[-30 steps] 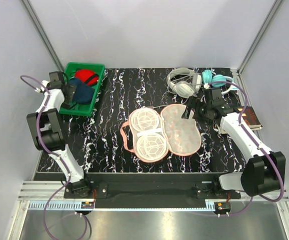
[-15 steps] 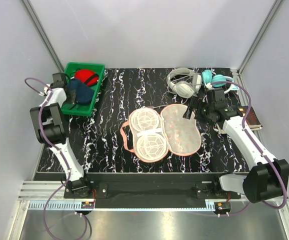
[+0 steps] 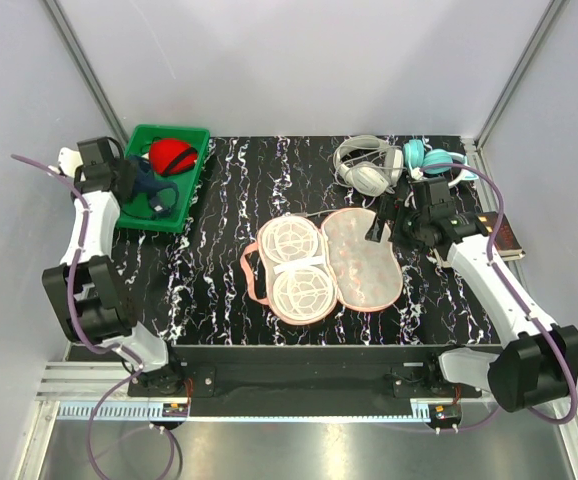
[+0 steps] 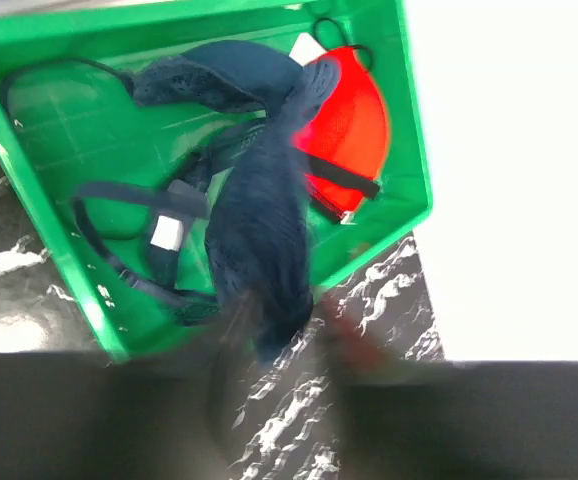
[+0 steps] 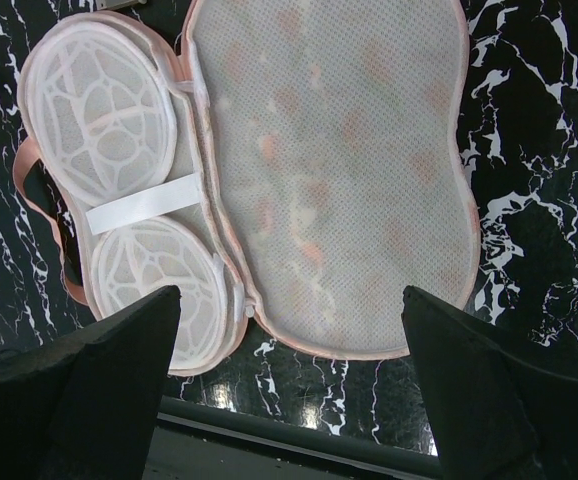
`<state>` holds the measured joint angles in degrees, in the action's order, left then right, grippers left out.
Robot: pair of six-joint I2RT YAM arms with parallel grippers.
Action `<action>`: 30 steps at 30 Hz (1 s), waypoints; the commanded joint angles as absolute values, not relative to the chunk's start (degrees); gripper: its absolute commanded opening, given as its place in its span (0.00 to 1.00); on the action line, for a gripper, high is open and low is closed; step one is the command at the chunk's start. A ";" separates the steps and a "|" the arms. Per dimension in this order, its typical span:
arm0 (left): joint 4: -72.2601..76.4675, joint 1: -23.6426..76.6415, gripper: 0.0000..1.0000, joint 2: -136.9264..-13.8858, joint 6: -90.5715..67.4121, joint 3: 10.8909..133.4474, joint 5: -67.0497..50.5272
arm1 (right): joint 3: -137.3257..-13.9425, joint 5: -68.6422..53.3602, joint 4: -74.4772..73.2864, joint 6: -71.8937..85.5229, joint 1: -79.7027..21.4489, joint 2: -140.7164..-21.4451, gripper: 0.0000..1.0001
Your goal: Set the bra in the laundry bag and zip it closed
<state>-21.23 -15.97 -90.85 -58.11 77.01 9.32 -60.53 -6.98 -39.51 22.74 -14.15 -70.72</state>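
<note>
The red bra point(image 3: 172, 153) lies in the far end of the green tray point(image 3: 169, 130), also in the left wrist view point(image 4: 354, 130). A dark blue garment point(image 4: 259, 230) stretches from the tray up into my left gripper point(image 4: 284, 350), which is blurred and about half open at its tip. In the top view that gripper point(image 3: 141, 188) is over the tray's left side. The laundry bag point(image 3: 329, 262) lies open at the table's middle with its white mesh up. My right gripper point(image 5: 299, 400) is open and empty above the bag's point(image 5: 329, 170) right half, and it also shows in the top view point(image 3: 377, 228).
Grey headphones point(image 3: 361, 165) and teal headphones point(image 3: 429, 157) lie at the back right. A dark red book point(image 3: 504, 235) sits at the right edge. The green tray point(image 4: 409, 120) stands at the back-left corner, close to the left wall.
My left arm has swung up and back to the left, pulling the dark blue garment with it and uncovering more of the red bra. The right arm has barely moved.
</note>
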 commanded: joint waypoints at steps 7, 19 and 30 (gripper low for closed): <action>-20.24 -10.82 0.85 -95.71 -50.63 82.09 15.47 | -62.49 -7.91 -39.82 21.71 -14.85 -71.45 1.00; -7.47 -10.11 0.79 -124.52 -77.15 98.33 1.67 | -62.31 -7.82 -37.79 21.01 -15.03 -76.55 1.00; -3.16 -8.44 0.68 -136.66 -90.96 103.44 6.41 | -62.84 -7.82 -36.04 20.83 -15.12 -79.89 1.00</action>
<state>-5.21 -9.23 -134.13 -85.65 100.75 2.81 -60.53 -7.16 -38.22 21.30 -14.61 -79.35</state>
